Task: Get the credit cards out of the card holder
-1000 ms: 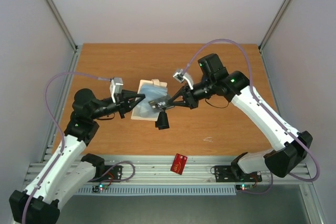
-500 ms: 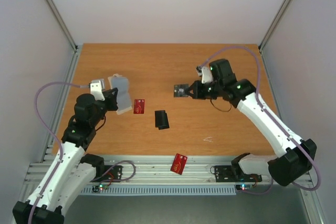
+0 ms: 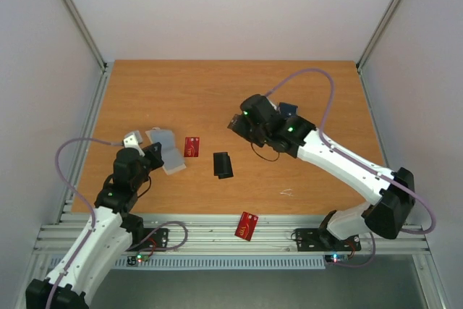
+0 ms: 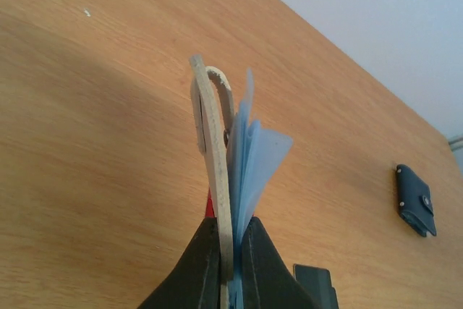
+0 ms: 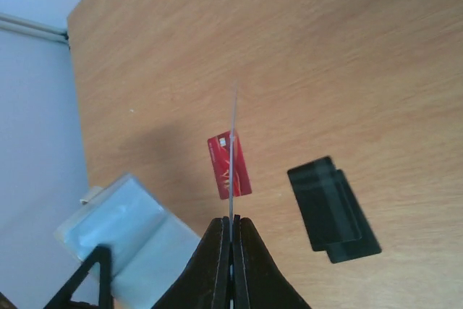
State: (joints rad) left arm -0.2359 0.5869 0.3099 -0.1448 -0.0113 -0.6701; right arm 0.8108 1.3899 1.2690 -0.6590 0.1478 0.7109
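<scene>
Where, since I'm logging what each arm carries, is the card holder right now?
In the top view the card holder is clamped in the left gripper over the table's left side, just left of a red card.

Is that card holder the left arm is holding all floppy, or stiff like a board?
Probably both. The beige cover of the card holder stands straight out of the left gripper without drooping, so it seems fairly stiff. Its blue plastic sleeves fan apart and curve, so they are likely floppy. It looks thin, so probably light.
</scene>
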